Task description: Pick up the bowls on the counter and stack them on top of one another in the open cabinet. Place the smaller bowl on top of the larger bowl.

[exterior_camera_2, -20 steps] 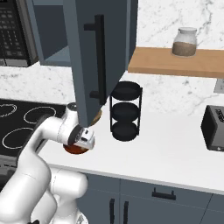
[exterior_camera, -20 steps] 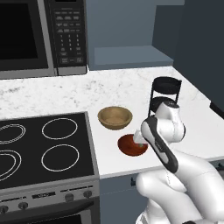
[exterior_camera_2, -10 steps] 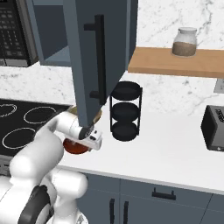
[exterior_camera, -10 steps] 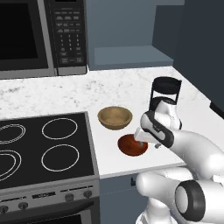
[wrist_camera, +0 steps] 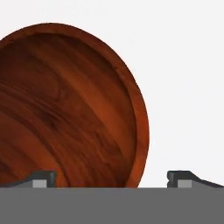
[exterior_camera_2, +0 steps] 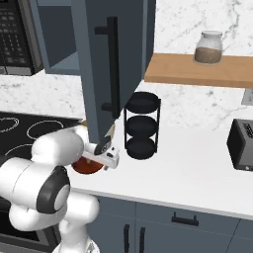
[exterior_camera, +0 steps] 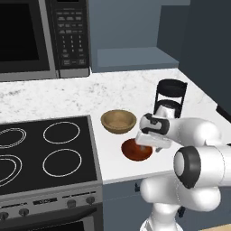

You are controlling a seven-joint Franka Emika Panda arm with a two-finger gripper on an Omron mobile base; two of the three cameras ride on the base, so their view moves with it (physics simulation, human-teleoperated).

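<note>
Pincer [wrist_camera: 111,177] down low over the dark bowl [exterior_camera: 136,150], fingers spread wide and empty as I read it: in the hand view one tip sits over the bowl's inside and the other out over bare tabletop [exterior_camera: 149,85], so the rim runs between them. Nothing is clamped yet.

What has changed in the last second is the arm's posture. It was reaching down from above the dark bowl with the wrist upright; now the elbow has swung forward and the hand is low and still points down, right at the bowl's right edge. The bowl itself has not shifted; it sits where it did, near the front edge of the tabletop.

The tan bowl [exterior_camera: 118,121] stands just behind and to the left of the dark bowl, apart from it and untouched. The black tiered rack [exterior_camera: 170,97] is behind and to the right of the dark bowl. The cabinet shelf [exterior_camera: 135,58] is well behind and above it, with no bowl visible on it.

My judgement: I am lined up for a rim grasp on the smaller bowl, though the larger one has to go in first, so the order worries me.
</note>
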